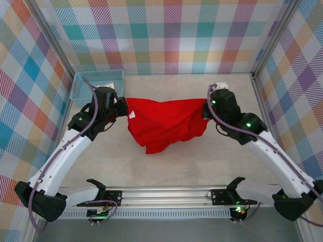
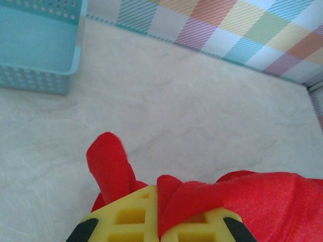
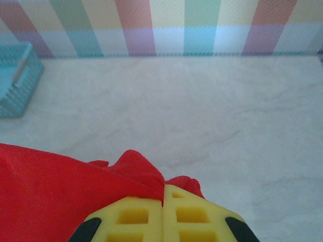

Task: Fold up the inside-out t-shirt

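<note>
The red t-shirt (image 1: 164,123) is held up between the two hands and is stretched out like washing on a line. It is found just in front of the blue basket (image 1: 98,83) and off to the basket's right. The top edge of the t-shirt is pulled nearly straight. The rest is left to hang down in loose folds that end in a point over the pale bench (image 1: 212,161). Whether that point touches the bench cannot be told.

The left hand (image 1: 122,107) is clenched on the t-shirt corner nearest the basket. In the left wrist view, red cloth is seen pinched between the yellow fingers (image 2: 126,217), and a small red flap is poked up past them toward the basket. A small white tag (image 1: 132,115) is seen on the cloth just beside this hand.

The right hand (image 1: 206,108) is clenched on the t-shirt corner farthest from the basket. In the right wrist view, its yellow fingers (image 3: 136,217) are pressed tight together, and red cloth is bunched up at their tips and spread away on the basket's side.

The basket is set on the bench, close against the checked walls (image 1: 171,35). Nothing is seen lying inside it.
</note>
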You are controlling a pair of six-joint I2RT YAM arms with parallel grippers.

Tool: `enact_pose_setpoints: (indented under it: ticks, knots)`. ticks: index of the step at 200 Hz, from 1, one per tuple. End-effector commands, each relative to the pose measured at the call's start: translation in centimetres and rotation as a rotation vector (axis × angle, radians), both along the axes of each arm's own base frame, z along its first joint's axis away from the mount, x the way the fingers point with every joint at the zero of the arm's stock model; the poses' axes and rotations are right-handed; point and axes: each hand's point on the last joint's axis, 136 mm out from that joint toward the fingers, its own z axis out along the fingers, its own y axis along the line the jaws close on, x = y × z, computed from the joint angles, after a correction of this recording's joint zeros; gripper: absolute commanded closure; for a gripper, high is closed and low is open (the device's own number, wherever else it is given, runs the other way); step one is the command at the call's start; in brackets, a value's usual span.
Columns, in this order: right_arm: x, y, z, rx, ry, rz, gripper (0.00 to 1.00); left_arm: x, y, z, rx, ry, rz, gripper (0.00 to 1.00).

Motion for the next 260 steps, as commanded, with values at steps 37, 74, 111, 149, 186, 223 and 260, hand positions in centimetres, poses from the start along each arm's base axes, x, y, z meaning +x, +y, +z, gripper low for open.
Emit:
enact_pose_setpoints:
  ticks: [37, 74, 111, 149, 186, 223, 260]
  knots:
    - [-2.1, -1.3, -7.5, -0.064, 0.16, -0.016, 1.0, 0.4, 1.4, -6.5, 0.118, 0.199, 0.037, 1.0]
    - [-0.5, 0.8, -14.4, -0.067, 0.313, -0.015, 1.0, 3.8, -1.2, -13.1, 0.179, 0.47, -0.037, 1.0]
    - [1.3, -0.7, -14.7, -0.058, 0.437, -0.106, 1.0, 6.1, -1.1, -10.9, 0.174, 0.425, 0.009, 1.0]
    - [1.5, -1.0, -11.0, -0.052, 0.311, -0.063, 1.0, 3.0, -0.2, -6.0, 0.067, 0.233, 0.016, 1.0]
    - [0.2, -3.2, -1.9, -0.024, 0.069, -0.053, 1.0, -1.4, 0.4, -4.0, -0.041, 0.127, -0.025, 1.0]
    - [0.0, 0.2, -0.4, 0.068, 0.076, 0.103, 1.0, -2.6, 1.6, -7.4, 0.008, 0.245, 0.031, 1.0]
    - [3.2, 4.8, -8.9, 0.07, 0.326, 0.176, 0.95, -4.0, 4.9, -13.4, 0.158, 0.417, 0.181, 1.0]
